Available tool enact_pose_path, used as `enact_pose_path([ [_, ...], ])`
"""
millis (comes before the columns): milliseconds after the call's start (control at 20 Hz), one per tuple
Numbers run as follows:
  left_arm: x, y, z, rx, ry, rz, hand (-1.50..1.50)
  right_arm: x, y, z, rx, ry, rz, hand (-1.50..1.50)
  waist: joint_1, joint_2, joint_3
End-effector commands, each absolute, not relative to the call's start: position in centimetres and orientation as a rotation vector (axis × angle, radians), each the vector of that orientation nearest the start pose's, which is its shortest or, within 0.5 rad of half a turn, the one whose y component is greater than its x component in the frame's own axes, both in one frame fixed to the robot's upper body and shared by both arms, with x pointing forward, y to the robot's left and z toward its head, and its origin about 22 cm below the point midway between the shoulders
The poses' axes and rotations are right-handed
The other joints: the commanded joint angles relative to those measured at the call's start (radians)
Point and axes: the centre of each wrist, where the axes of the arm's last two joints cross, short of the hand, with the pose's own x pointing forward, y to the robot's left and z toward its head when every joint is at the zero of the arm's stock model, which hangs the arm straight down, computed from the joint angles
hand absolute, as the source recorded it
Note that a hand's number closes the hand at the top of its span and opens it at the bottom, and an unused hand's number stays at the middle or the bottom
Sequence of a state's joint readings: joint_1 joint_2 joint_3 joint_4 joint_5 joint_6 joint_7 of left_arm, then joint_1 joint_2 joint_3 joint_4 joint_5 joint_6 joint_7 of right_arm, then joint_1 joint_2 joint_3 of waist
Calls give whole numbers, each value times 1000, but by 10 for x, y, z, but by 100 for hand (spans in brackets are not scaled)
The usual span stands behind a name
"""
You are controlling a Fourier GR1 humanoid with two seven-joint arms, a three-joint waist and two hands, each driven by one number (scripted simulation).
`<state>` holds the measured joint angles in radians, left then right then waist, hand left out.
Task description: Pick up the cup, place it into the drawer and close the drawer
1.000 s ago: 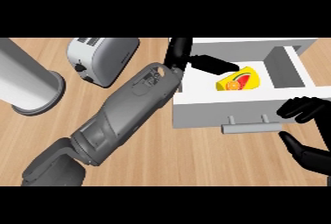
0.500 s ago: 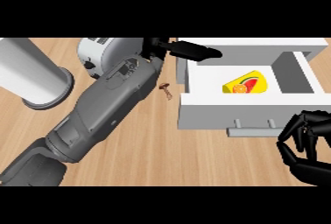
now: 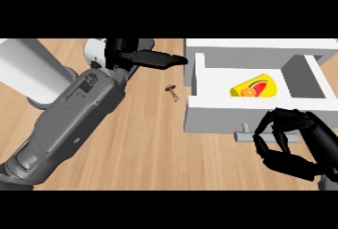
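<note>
The yellow cup [image 3: 256, 86], printed with fruit slices, lies on its side inside the open white drawer [image 3: 254, 117] at the upper right. My left hand [image 3: 142, 56] is open at the top, outside the drawer's left wall, its fingers straight and pointing right with nothing in them. At the lower right my right hand [image 3: 297, 144] has its fingers curled just in front of the drawer's front panel. Its fingertips are beside the small grey handle [image 3: 245, 135]; whether they touch it I cannot tell.
A small brown object [image 3: 171, 91] lies on the wooden counter [image 3: 152, 147] left of the drawer. A white toaster [image 3: 95, 50] stands partly behind my left hand. A tall pale cylinder [image 3: 30, 71] fills the upper left corner.
My left hand has pulled out of the drawer, up and to the left, leaving the cup inside. My right hand has curled its fingers and moved up to the drawer's front.
</note>
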<state>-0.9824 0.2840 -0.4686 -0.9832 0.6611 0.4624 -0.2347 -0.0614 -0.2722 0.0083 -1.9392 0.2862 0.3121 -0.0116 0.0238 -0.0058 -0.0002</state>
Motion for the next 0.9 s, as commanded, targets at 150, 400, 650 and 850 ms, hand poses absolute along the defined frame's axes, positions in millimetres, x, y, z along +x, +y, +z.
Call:
enact_pose_path([
  [150, 382, 169, 117, -128, -1907, -42, -150, 254, -240, 84, -399, -1764, 1037, 150, 9, 4, 0],
  [400, 378, 210, 136, -151, -1917, -58, -150, 288, -219, 62, -571, -1650, 1237, 150, 34, 8, 0],
  [650, 359, 232, 112, -135, -1911, -12, -150, 323, -212, 34, -637, -1609, 1338, 150, 13, 9, 1],
  [850, 346, 249, 119, -111, -1904, -12, -150, 354, -201, 8, -628, -1595, 1316, 150, 15, 11, 1],
])
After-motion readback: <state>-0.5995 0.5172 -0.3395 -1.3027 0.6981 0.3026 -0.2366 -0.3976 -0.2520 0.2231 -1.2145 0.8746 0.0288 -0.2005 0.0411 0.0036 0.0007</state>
